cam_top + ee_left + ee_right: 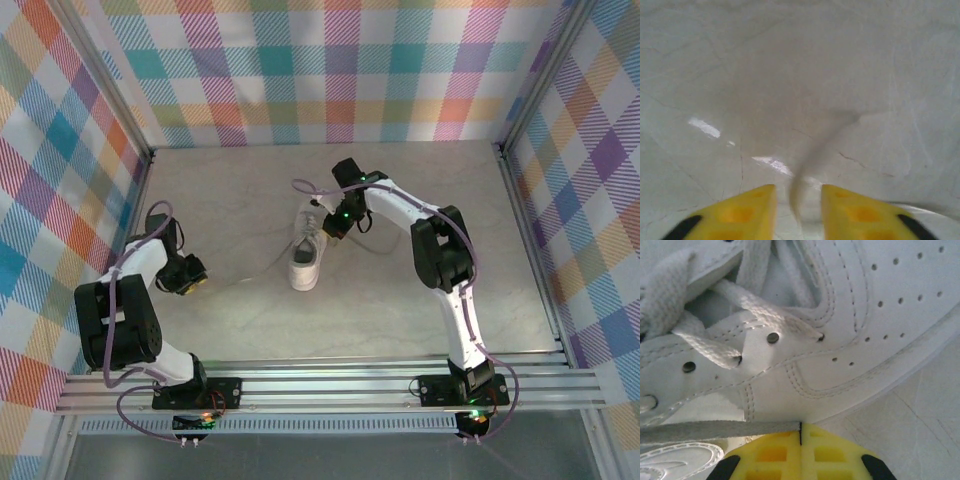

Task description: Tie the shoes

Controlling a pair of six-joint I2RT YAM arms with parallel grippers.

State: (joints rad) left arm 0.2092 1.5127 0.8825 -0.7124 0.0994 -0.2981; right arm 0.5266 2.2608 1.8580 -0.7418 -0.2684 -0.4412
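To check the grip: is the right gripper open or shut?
Shut: on the right gripper the yellow fingers meet with no gap, pinching a flat lace beside the white sneaker.

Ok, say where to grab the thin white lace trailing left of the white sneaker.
Probably the slack stretch of thin white lace between the white sneaker and the left gripper. Come from above, open fingers straddling it crosswise: it's thin, runs across the pale table, and offers no edge from the side.

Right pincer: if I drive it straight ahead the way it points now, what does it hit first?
The sneaker: its side panel sits directly ahead of the right pincer, which is shut on a lace. The gap looks small, but depth is unclear.
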